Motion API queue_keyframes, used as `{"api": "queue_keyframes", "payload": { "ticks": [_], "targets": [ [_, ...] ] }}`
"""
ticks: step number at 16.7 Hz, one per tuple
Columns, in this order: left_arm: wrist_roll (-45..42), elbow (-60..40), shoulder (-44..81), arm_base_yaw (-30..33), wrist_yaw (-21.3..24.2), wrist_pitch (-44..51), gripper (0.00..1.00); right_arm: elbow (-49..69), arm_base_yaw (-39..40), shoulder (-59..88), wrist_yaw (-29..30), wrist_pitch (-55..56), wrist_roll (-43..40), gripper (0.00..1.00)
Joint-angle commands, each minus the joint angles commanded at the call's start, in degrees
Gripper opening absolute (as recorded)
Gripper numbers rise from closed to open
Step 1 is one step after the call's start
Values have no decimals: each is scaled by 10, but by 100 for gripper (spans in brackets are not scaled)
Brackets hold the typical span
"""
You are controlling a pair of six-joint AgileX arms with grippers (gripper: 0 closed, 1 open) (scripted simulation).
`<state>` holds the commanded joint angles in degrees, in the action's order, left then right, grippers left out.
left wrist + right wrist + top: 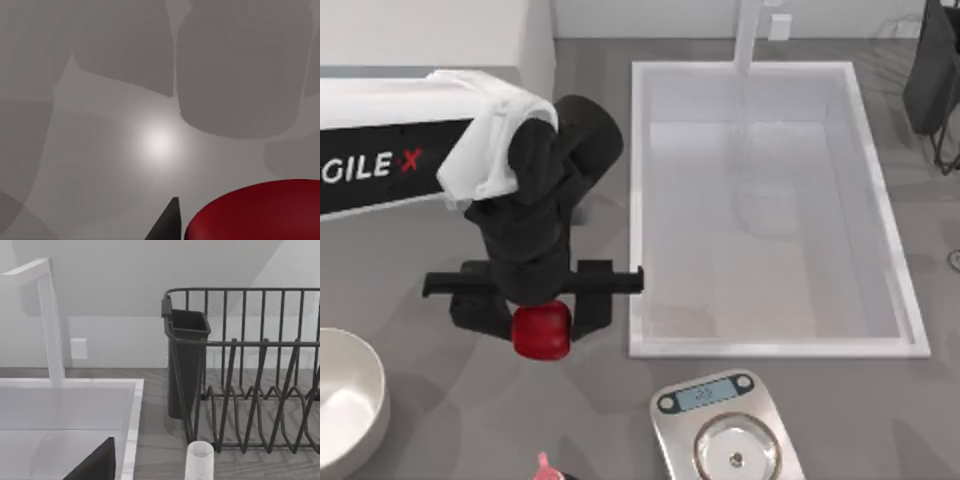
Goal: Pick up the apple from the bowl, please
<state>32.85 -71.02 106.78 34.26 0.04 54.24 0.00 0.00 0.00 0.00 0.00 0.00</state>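
The red apple hangs above the grey counter, held in my left gripper, which is shut on it from above. The black wrist hides the apple's top. The white bowl sits at the table's front left edge, to the left of the apple and apart from it, cut off by the picture's border. The left wrist view has the apple close up beside one dark fingertip, with bare counter below. My right gripper is parked; one dark finger shows, set wide to the side.
A white sink with a faucet lies just right of the left gripper. A silver scale stands at the front, a tiny pink object at the front edge. A dark dish rack and white cup are near the right arm.
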Motion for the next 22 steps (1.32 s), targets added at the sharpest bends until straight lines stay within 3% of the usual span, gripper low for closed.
{"api": "queue_keyframes", "payload": {
  "ticks": [3, 16, 22],
  "targets": [
    [0, 0, 0, 0, 0, 0, 0, 0, 0, 0, 0, 0, 0, 100],
    [0, 0, 0, 0, 0, 0, 98, 0, 0, 0, 0, 0, 0, 100],
    [0, 0, 0, 0, 0, 0, 100, 0, 0, 0, 0, 0, 0, 100]
  ]
}}
